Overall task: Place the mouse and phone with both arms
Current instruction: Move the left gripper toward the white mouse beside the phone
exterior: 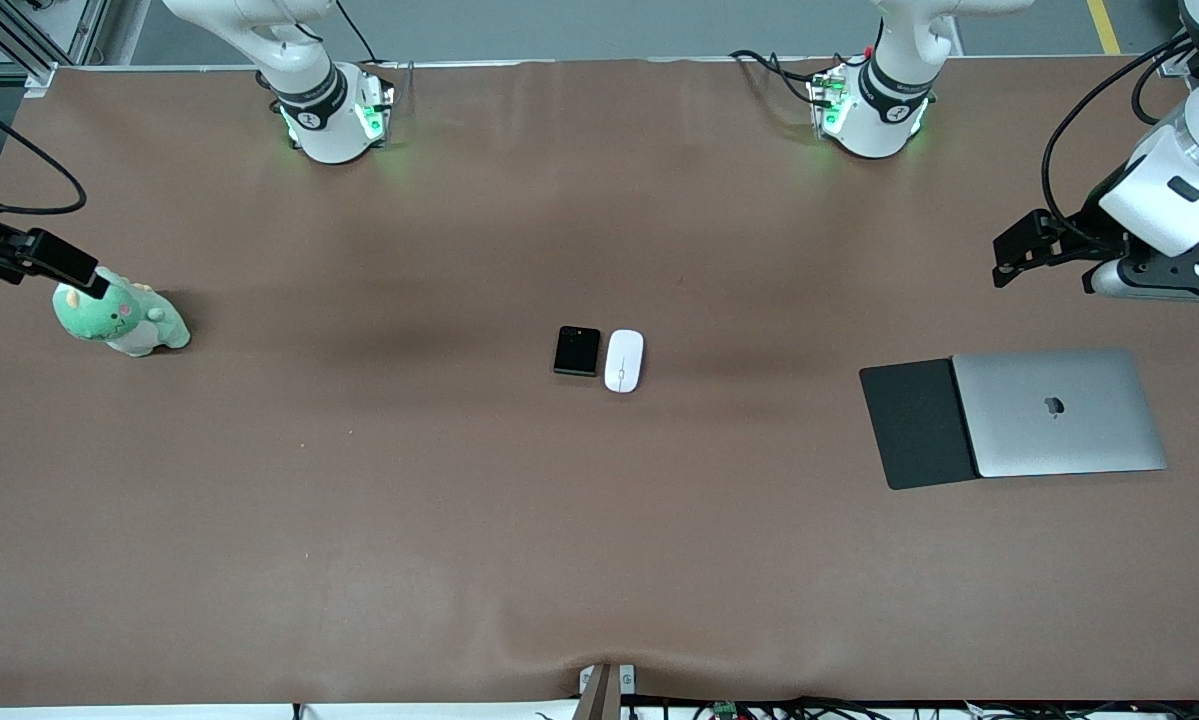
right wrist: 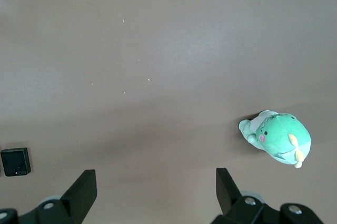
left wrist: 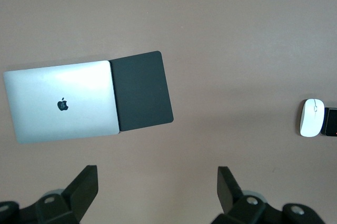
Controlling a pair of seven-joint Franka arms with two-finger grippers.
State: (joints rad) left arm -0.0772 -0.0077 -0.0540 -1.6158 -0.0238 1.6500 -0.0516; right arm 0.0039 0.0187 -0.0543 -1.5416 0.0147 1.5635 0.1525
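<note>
Nothing picked up yet; first reach not begun, by the look of it. Mouse (exterior: 624,361) and phone (exterior: 577,351) lying flat at mid-bench, just beside each other with a sliver of gap, well apart from every edge, mouse toward the left arm's end.

Left hand (left wrist: 158,192) released, fingers spread wide, empty, hovering high by the left arm's end of the bench, near the laptop (exterior: 1059,411) and black mouse pad (exterior: 919,424). Right hand (right wrist: 156,192) likewise released and empty, high by the right arm's end, near the green plush toy (exterior: 121,317).

Best to send each hand to its nearer thing: left to mouse, right to phone. Worth staggering or angling the descents, since the narrow gap leaves little room for inner fingers. Worth closing across the short width. Glossy surfaces probably slippery; centred, low grip advisable.
</note>
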